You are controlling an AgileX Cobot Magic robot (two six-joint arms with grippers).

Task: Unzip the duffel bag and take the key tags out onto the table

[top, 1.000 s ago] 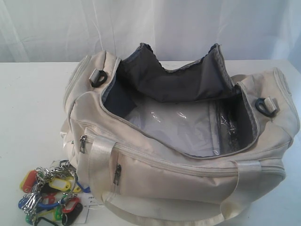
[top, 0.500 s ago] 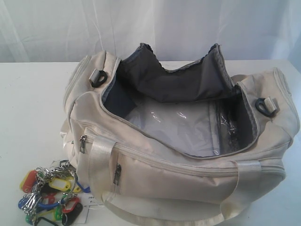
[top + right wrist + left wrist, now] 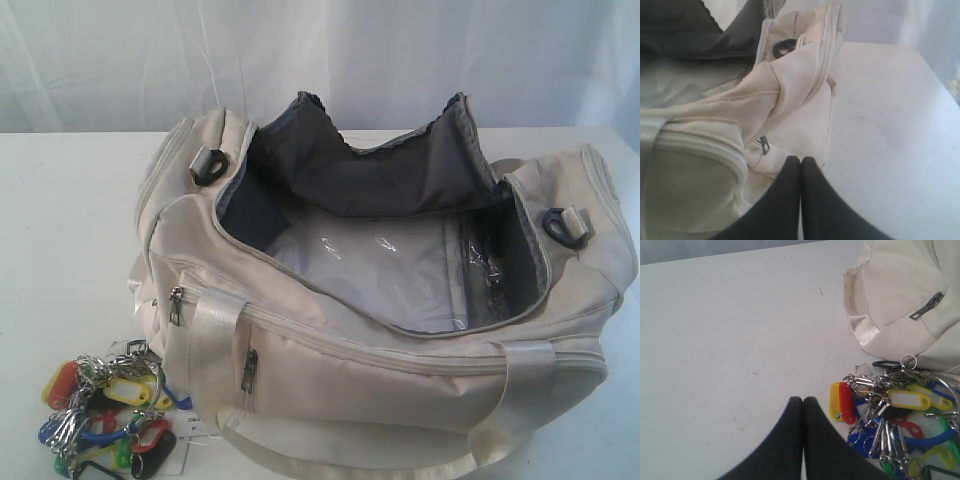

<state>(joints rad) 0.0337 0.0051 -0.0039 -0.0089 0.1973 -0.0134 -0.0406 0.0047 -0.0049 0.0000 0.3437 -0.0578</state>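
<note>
The cream duffel bag (image 3: 400, 340) lies on the white table (image 3: 60, 230) with its top zipper open, showing grey lining and clear plastic inside. The key tags (image 3: 105, 415), a bunch in red, yellow, blue, green and black on metal rings, rest on the table by the bag's front left corner. In the left wrist view my left gripper (image 3: 803, 401) is shut and empty, just beside the key tags (image 3: 895, 420) and the duffel bag (image 3: 910, 295). My right gripper (image 3: 801, 160) is shut and empty, at the duffel bag (image 3: 715, 150) end. Neither gripper shows in the exterior view.
A white curtain (image 3: 320, 60) hangs behind the table. A black strap clip (image 3: 565, 228) sits on the bag's right end and another on the left end. Bare table (image 3: 890, 130) lies beside the bag's right end.
</note>
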